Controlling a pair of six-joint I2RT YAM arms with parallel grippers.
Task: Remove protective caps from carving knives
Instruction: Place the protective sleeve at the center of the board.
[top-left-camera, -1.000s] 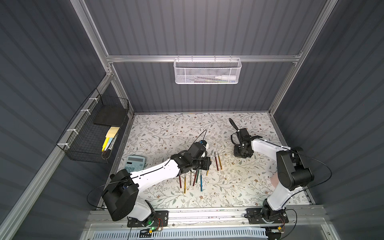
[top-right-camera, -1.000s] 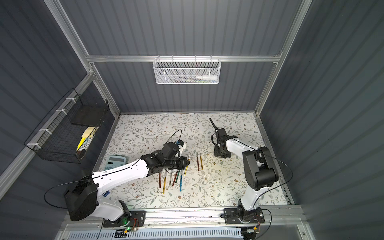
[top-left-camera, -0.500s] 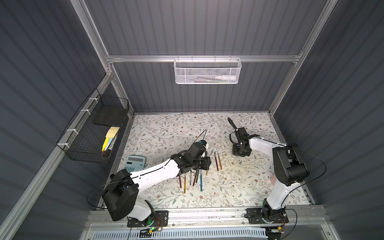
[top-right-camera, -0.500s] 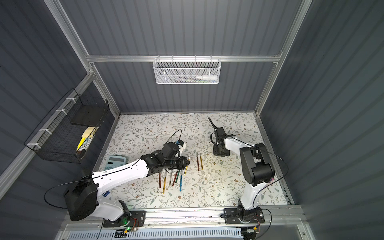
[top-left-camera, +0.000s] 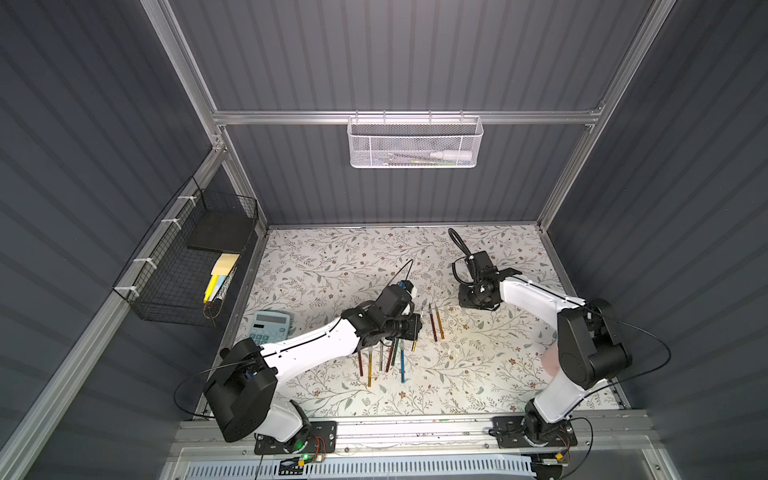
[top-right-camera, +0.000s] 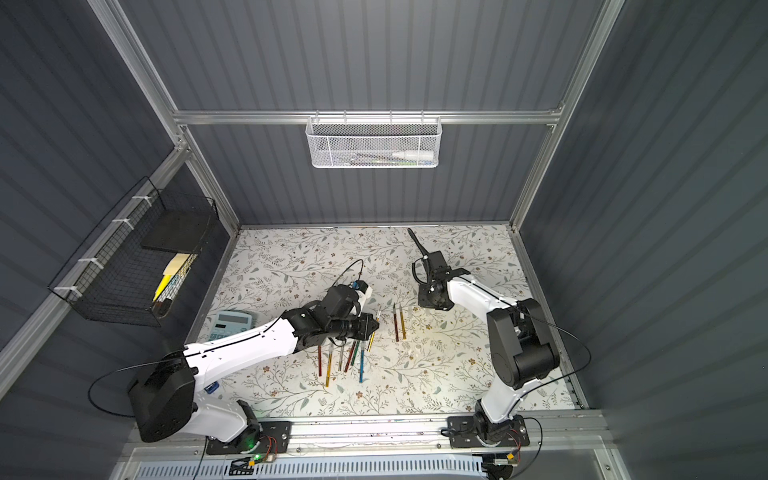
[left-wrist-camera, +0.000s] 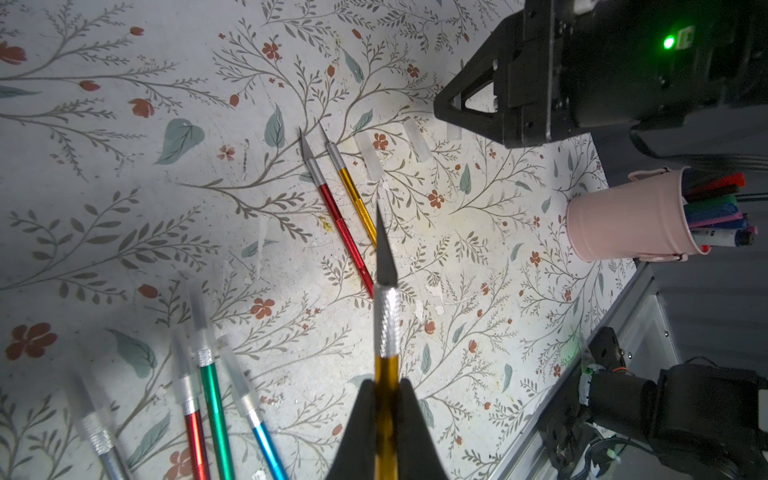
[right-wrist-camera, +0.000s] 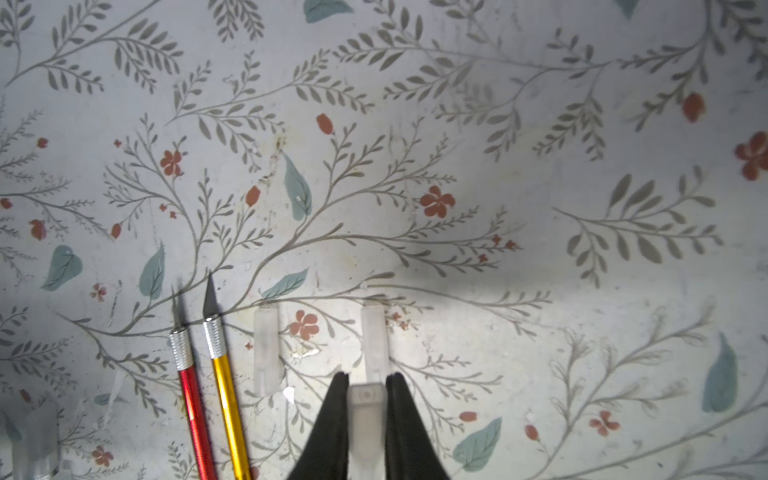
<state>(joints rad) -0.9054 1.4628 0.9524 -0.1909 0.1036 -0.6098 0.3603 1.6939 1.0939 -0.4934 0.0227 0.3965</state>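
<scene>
Left gripper (top-left-camera: 417, 328) position unchanged since one second ago; right gripper (top-left-camera: 478, 296) shifted slightly toward frame left.
Left wrist view, lower left: four capped knives (left-wrist-camera: 212, 374) (silver, red, green, blue) lie on the floral table (left-wrist-camera: 124, 208). Frame centre: red knife (left-wrist-camera: 340, 224) and second gold knife (left-wrist-camera: 353, 191) lie side by side, blades bare, with two loose caps (left-wrist-camera: 370, 156) just to their right. Lower centre: left gripper jaws clamped fully on the handle of the held gold knife (left-wrist-camera: 386, 332), blade bare, tip toward the upper frame. Right wrist view, lower centre: right gripper jaws nearly closed, pinching one clear protective cap (right-wrist-camera: 365, 411) just short of a loose cap.
</scene>
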